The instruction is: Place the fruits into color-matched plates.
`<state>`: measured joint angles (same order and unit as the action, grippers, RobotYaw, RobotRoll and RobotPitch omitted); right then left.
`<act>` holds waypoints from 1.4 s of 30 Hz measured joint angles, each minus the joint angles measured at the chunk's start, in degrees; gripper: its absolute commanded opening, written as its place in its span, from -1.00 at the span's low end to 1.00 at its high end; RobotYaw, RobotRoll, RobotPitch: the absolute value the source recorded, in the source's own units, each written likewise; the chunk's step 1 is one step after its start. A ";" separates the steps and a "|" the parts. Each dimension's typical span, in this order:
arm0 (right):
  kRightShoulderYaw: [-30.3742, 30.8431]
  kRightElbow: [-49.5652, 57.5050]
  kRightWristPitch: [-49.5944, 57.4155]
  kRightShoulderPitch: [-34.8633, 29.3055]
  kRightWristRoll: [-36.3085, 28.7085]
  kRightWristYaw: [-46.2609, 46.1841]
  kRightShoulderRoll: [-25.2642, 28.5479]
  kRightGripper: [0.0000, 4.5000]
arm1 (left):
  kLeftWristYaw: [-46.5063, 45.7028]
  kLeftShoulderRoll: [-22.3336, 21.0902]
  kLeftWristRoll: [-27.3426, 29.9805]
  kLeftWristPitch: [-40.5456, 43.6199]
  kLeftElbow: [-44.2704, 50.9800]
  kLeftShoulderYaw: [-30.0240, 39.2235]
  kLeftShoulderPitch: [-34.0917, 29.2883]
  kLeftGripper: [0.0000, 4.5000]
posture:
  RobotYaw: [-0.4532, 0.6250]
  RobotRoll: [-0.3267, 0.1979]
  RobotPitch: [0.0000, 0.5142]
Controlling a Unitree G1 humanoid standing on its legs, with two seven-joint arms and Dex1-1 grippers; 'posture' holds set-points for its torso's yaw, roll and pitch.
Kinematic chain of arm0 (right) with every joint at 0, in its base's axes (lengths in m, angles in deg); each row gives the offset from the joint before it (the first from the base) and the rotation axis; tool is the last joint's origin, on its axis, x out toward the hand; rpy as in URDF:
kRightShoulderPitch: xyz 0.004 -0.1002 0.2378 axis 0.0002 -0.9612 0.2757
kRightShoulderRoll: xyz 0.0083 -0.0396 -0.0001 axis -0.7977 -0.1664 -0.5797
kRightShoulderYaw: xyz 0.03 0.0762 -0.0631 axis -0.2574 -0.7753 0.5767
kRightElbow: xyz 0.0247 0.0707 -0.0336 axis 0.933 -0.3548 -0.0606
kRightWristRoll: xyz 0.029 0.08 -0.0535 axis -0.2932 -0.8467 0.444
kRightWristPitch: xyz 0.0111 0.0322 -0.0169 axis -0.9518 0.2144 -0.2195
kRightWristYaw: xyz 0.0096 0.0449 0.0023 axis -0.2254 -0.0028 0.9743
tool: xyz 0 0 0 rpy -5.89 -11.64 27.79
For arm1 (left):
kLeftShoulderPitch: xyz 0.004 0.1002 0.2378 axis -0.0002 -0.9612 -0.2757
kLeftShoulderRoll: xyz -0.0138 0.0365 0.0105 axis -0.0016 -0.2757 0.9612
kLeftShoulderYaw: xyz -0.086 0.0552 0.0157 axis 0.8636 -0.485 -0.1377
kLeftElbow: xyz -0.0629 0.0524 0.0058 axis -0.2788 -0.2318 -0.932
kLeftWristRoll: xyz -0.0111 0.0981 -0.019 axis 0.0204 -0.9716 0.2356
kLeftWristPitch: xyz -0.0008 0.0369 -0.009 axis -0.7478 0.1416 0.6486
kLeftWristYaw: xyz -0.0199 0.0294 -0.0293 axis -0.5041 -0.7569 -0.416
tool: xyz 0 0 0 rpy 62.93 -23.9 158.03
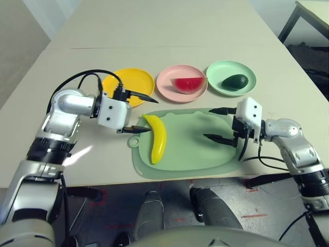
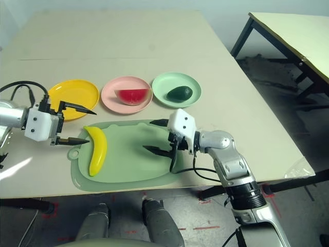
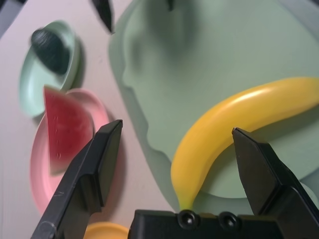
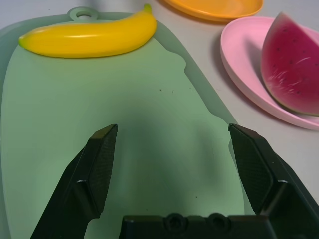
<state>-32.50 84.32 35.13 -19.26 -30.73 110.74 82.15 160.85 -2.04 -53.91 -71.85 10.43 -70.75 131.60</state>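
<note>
Pale cream table (image 1: 154,56) with a faint seam across its far part and a bright streak of light near its left edge. Grey floor (image 2: 205,234) with red tape marks, a second table (image 2: 295,38) on dark legs at right, pale wall (image 2: 221,7) behind.

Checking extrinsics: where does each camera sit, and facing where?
Left eye: head, down over table; both forearms, left gripper, right gripper.
Right eye: head, same scene; both grippers.
Left wrist: along own fingers toward banana.
Right wrist: along own fingers over cutting mat.
Both wrists share banana, watermelon.
</note>
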 measured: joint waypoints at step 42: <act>0.47 -1.70 -15.93 -4.64 -4.04 7.64 -1.73 1.00 | 2.23 5.45 -8.54 -25.84 -25.27 -29.20 19.67 0.60 | -0.52 0.25 -0.32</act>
<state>-32.03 82.63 19.20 -23.91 -34.77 118.37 80.42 163.08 3.41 -62.44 -97.70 -14.84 -99.95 151.27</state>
